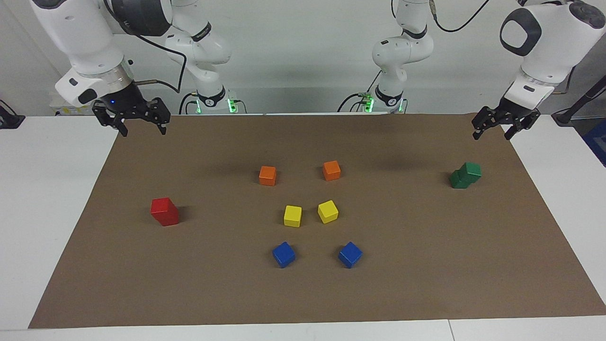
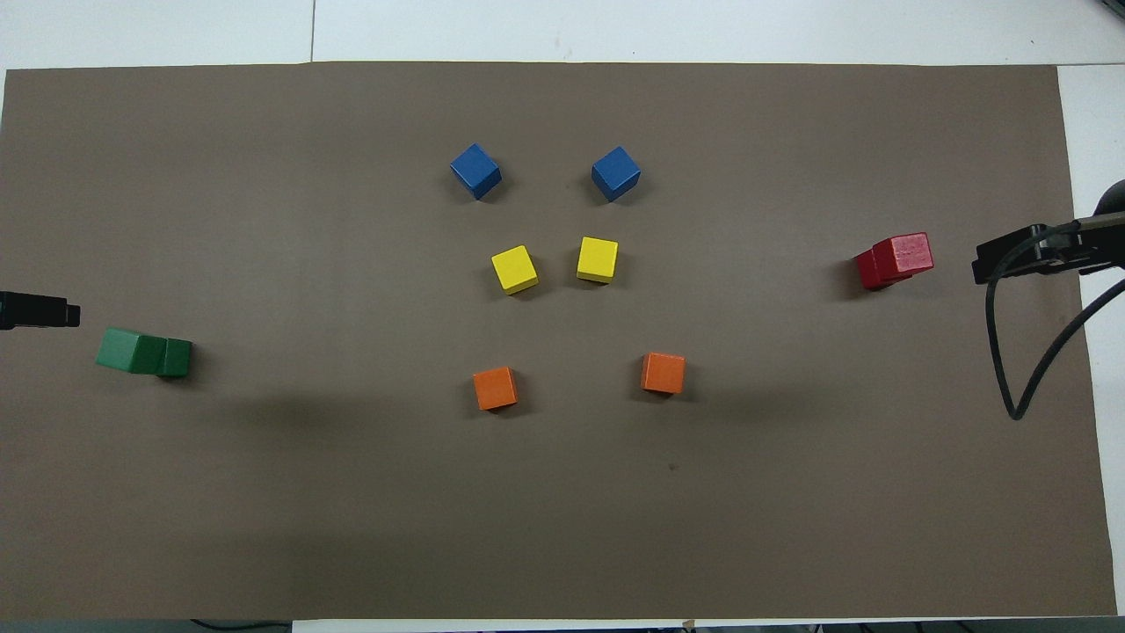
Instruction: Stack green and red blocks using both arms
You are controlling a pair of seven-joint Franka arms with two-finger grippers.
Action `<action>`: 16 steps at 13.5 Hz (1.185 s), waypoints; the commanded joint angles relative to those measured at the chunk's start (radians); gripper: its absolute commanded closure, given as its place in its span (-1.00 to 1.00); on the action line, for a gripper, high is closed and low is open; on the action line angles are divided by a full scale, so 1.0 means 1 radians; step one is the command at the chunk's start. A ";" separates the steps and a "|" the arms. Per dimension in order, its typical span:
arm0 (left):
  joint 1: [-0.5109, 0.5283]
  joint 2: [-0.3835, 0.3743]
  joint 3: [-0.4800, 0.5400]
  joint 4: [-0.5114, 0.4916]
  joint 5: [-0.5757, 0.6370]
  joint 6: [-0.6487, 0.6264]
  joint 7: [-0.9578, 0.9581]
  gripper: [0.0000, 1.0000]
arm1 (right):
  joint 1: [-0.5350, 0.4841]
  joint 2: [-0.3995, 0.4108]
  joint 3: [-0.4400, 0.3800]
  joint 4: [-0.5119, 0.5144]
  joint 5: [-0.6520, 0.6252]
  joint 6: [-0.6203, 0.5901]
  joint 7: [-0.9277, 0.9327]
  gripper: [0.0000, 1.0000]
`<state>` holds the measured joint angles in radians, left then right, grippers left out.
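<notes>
Two dark green blocks [image 1: 466, 174] stand stacked toward the left arm's end of the mat, the upper one slightly offset; from overhead the green blocks [image 2: 145, 352] overlap. Two red blocks [image 1: 164, 211] stand stacked toward the right arm's end, and overhead the red blocks [image 2: 896, 259] overlap. My left gripper [image 1: 492, 134] hangs open and empty, raised over the mat's edge beside the green stack and apart from it. My right gripper [image 1: 143, 130] waits open and empty over the mat's edge at its own end. Overhead, only the tips of the left gripper [image 2: 39, 310] and right gripper [image 2: 1028, 251] show.
In the mat's middle lie two orange cubes [image 1: 267, 175] [image 1: 332, 170], two yellow cubes [image 1: 292, 216] [image 1: 327, 211] and two blue cubes [image 1: 283, 254] [image 1: 350, 254]. The brown mat [image 1: 426, 265] covers most of the white table [image 1: 42, 199].
</notes>
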<state>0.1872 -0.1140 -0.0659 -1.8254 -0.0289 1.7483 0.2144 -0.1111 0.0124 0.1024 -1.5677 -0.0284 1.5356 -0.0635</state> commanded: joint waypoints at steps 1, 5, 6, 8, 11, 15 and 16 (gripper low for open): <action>-0.017 0.072 -0.008 0.156 0.012 -0.122 -0.058 -1.00 | -0.004 -0.002 0.005 -0.002 -0.016 -0.008 0.007 -1.00; -0.031 0.082 -0.009 0.183 0.009 -0.147 -0.073 -1.00 | -0.004 -0.003 0.005 -0.002 -0.016 -0.008 0.007 -1.00; -0.037 0.082 -0.009 0.183 0.006 -0.145 -0.073 -1.00 | -0.004 -0.003 0.005 -0.002 -0.016 -0.006 0.007 -1.00; -0.077 0.083 -0.009 0.183 0.004 -0.147 -0.073 -1.00 | -0.004 -0.003 0.005 -0.002 -0.016 -0.009 0.007 -1.00; -0.115 0.082 0.003 0.183 0.010 -0.174 -0.075 -1.00 | -0.004 -0.003 0.007 -0.002 -0.016 -0.008 0.007 -1.00; -0.129 0.083 0.003 0.183 0.012 -0.174 -0.075 -1.00 | -0.002 -0.003 0.007 -0.002 -0.016 -0.005 0.008 -1.00; -0.130 0.083 0.005 0.183 0.012 -0.174 -0.075 -1.00 | -0.002 -0.003 0.007 -0.002 -0.016 -0.006 0.008 -1.00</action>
<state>0.0815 -0.0479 -0.0783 -1.6780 -0.0292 1.6055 0.1507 -0.1110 0.0124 0.1032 -1.5677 -0.0286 1.5356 -0.0635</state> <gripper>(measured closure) 0.000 0.000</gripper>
